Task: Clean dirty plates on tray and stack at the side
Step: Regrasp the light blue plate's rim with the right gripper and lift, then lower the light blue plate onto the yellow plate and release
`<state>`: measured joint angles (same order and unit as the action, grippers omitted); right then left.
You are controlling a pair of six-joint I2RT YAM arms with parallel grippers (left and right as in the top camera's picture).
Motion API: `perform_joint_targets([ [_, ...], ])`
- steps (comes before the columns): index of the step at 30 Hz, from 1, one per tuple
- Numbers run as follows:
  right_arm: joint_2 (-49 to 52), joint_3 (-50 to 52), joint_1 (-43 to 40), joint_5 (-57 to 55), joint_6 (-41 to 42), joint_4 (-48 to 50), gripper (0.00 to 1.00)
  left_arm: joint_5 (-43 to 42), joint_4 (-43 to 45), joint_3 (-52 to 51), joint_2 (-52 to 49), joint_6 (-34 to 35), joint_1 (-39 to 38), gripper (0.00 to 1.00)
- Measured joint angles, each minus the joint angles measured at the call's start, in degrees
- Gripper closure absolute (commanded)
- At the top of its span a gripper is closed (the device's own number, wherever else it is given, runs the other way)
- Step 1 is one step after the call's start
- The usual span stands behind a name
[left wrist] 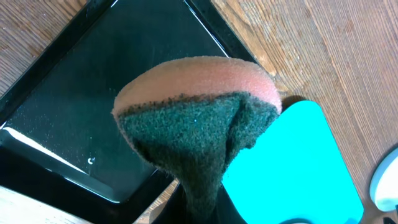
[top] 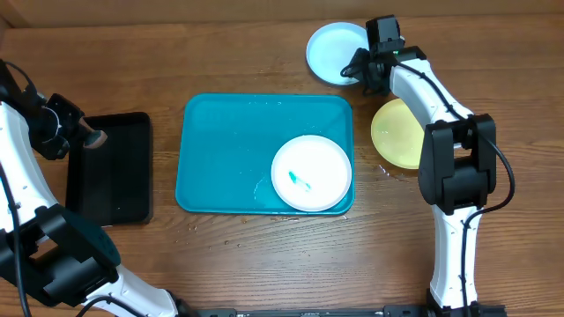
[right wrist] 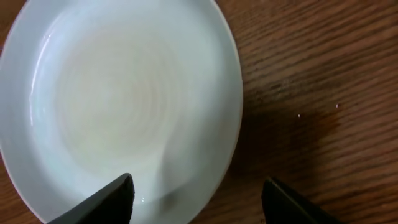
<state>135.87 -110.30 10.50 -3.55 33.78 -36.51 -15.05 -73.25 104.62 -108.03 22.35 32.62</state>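
The teal-blue tray (top: 229, 150) lies mid-table. The white plate (top: 311, 173) with a small teal smear sits in its right front corner. The light blue plate (top: 335, 51) lies on the wood at the back right; it fills the left side of the right wrist view (right wrist: 118, 99). The yellow-green plate (top: 397, 132) lies on the wood right of the tray. My right gripper (right wrist: 199, 199) is open, its fingers straddling the light blue plate's rim, one over the plate, one over the wood. My left gripper (top: 84, 134) is shut on a sponge (left wrist: 199, 118), pink with a green scouring face, above the black tray (left wrist: 81, 93).
The small black tray (top: 110, 167) lies left of the teal tray. In the left wrist view a corner of the teal tray (left wrist: 292, 168) shows at the lower right. Bare wood lies in front of the trays.
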Motion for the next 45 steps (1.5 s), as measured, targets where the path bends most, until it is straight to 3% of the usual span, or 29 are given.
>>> perform_joint_targets([
  [13, 3.23, -0.2, 0.07, -2.56, 3.63, 4.0, 0.46, 0.0, 0.0, 0.0, 0.0, 0.0, 0.0, 0.96],
  [14, 3.26, -0.22, 0.07, -2.62, 3.69, 4.04, 0.54, 0.0, 0.0, 0.0, 0.0, 0.0, 0.0, 0.96],
  [16, 3.3, -0.22, 0.02, -2.67, 3.69, 3.78, 0.81, 0.0, 0.0, 0.0, 0.0, 0.0, 0.0, 0.96],
  [18, 3.37, -0.28, 0.02, -2.67, 3.98, 2.95, 0.96, 0.0, 0.04, 0.0, 0.0, 0.0, 0.0, 0.96],
  [24, 3.37, -4.28, 0.0, -2.47, 2.67, -3.74, 0.96, -0.02, 0.07, 0.0, 0.0, 0.0, 0.0, 0.96],
  [30, 3.15, -16.26, -0.02, -5.14, -0.2, -16.65, 0.96, 0.0, 0.13, 0.0, 0.0, 0.0, 0.0, 0.96],
  [37, 1.05, -30.4, -1.36, -6.82, -4.9, -35.6, 0.96, 0.0, 0.13, 0.0, 0.0, 0.0, 0.0, 0.96],
  [45, -2.64, -34.86, -7.96, -6.49, -10.14, -58.88, 0.96, -0.24, 0.15, 0.0, 0.0, 0.0, 0.0, 0.96],
])
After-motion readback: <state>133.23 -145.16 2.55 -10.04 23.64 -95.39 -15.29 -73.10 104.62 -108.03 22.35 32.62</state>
